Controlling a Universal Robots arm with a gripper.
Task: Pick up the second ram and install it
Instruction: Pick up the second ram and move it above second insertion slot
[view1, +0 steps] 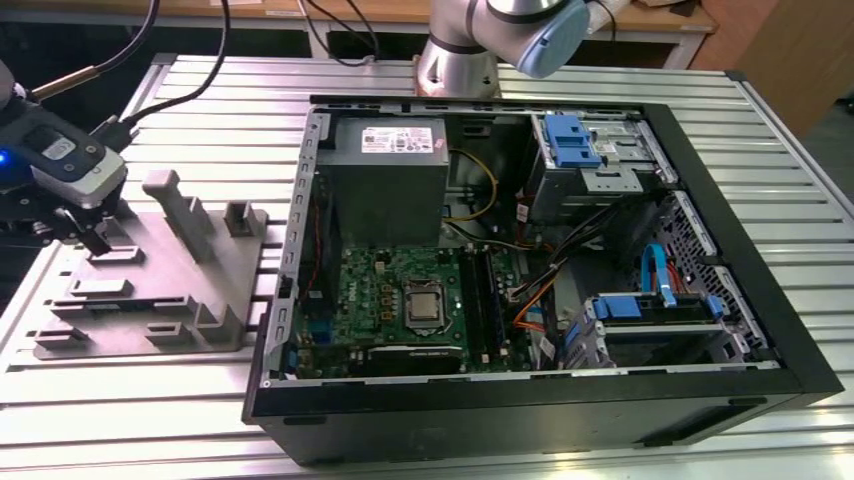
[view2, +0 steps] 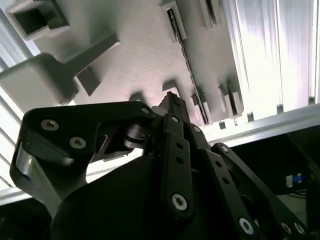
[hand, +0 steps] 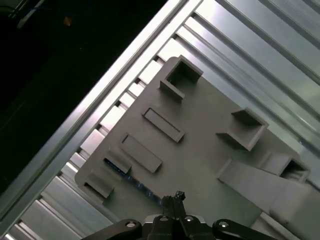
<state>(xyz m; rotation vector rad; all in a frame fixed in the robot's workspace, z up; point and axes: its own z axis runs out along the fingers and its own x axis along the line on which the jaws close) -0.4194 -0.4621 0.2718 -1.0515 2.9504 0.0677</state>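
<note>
Hangs low over the gray fixture (view1: 160, 300) at the left of the exterior view, gripper (view1: 91, 238) pinched shut on nothing. In the first wrist view, ram (hand: 131, 178) on edge in a narrow fixture slot, just beside the gripper tip. Likely trouble: coming down closed and striking the ram's top edge, or gripping near one end and jamming it crooked in the slot. Neighbouring fixture pockets apparently vacant. Inside the open case (view1: 534, 415) on the tabletop (view1: 801, 130), at frame centre: motherboard (view1: 374, 285) with long black slots (view1: 483, 300) alongside.
</note>
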